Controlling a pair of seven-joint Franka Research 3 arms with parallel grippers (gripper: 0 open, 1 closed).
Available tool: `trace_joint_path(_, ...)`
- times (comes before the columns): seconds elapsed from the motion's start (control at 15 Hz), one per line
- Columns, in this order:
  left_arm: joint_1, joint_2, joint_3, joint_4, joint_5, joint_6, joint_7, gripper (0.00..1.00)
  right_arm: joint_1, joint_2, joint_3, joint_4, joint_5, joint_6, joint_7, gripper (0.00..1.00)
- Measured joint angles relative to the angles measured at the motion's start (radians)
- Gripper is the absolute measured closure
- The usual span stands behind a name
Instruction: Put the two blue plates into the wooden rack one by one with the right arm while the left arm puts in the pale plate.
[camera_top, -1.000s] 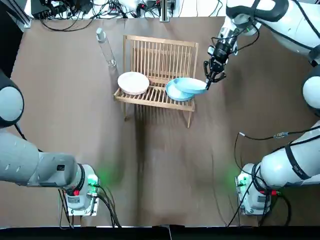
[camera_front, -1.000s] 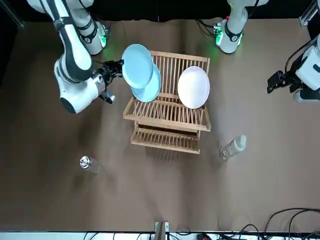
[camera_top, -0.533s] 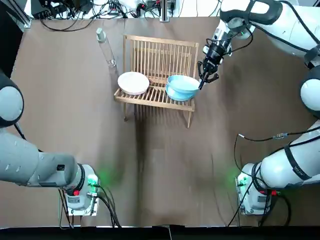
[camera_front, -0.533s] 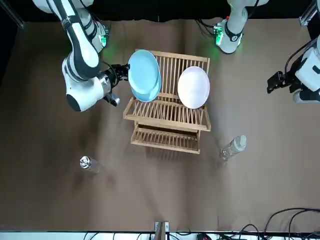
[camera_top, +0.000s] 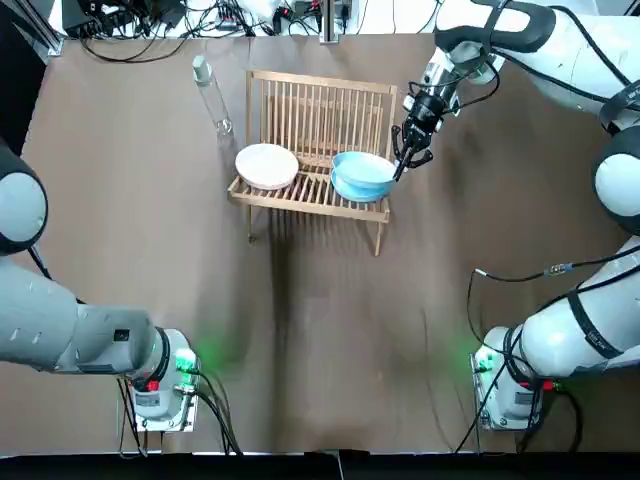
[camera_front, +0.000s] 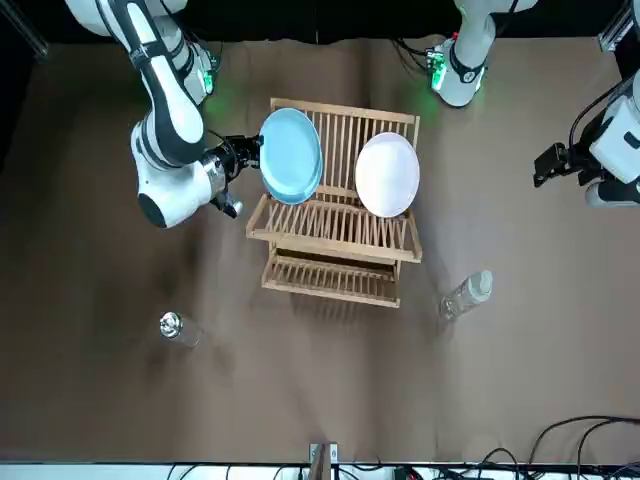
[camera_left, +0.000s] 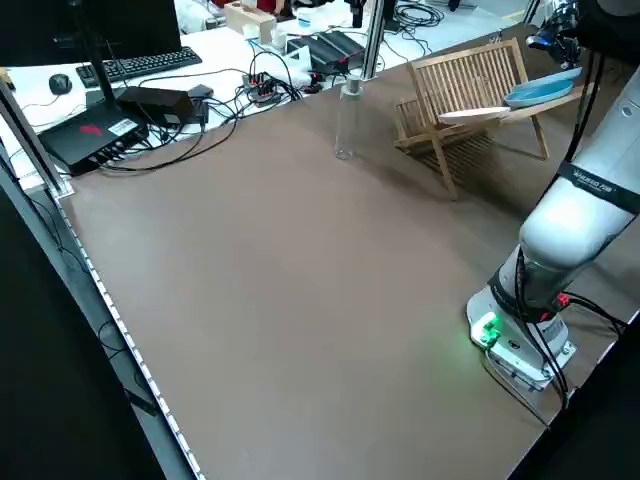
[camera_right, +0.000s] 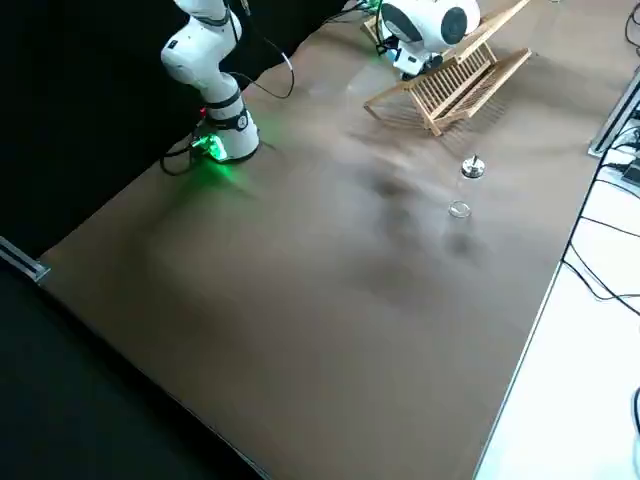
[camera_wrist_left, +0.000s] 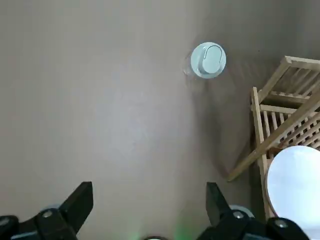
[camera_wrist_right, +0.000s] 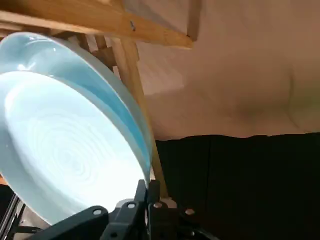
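On the robot's far left, well apart from the rack, the left gripper (camera_front: 545, 166) hangs with jaws spread wide, empty. Next, the round pale plate (camera_top: 266, 166) rests in the slatted wooden rack (camera_top: 320, 95). At the rack's right end, the round blue plate (camera_top: 364, 170) has its rim pinched by the right gripper (camera_top: 403, 163). A second blue plate (camera_top: 345, 190) lies close behind it, mostly hidden.

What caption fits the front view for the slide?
Right gripper holds a blue plate by its rim at the wooden rack, beside the racked pale plate; left gripper parked aside.
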Motion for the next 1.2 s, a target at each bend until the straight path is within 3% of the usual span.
trace_joint_path(0.07,0.000,0.000,0.000,0.000,0.000,0.000,0.000,0.00,0.000,0.000,0.000,0.001,0.001,0.000,0.000,0.96)
trace_joint_path(0.27,0.000,0.000,0.000,0.000,0.000,0.000,0.000,0.00,0.000,0.000,0.000,0.009,0.004,-0.001,0.000,0.78)
trace_joint_path(0.6,0.000,0.000,0.000,0.000,0.000,0.000,-0.001,0.00,0.000,0.000,-0.001,0.020,0.007,-0.002,0.000,0.66)
trace_joint_path(0.8,0.000,0.000,0.000,0.000,0.000,0.000,-0.001,0.00,-0.007,-0.001,-0.015,0.047,-0.011,-0.001,-0.004,0.65)
trace_joint_path(1.2,0.000,0.000,0.000,0.001,0.000,0.000,0.003,0.00,-0.137,-0.001,-0.032,0.141,-0.267,-0.001,-0.157,0.63)
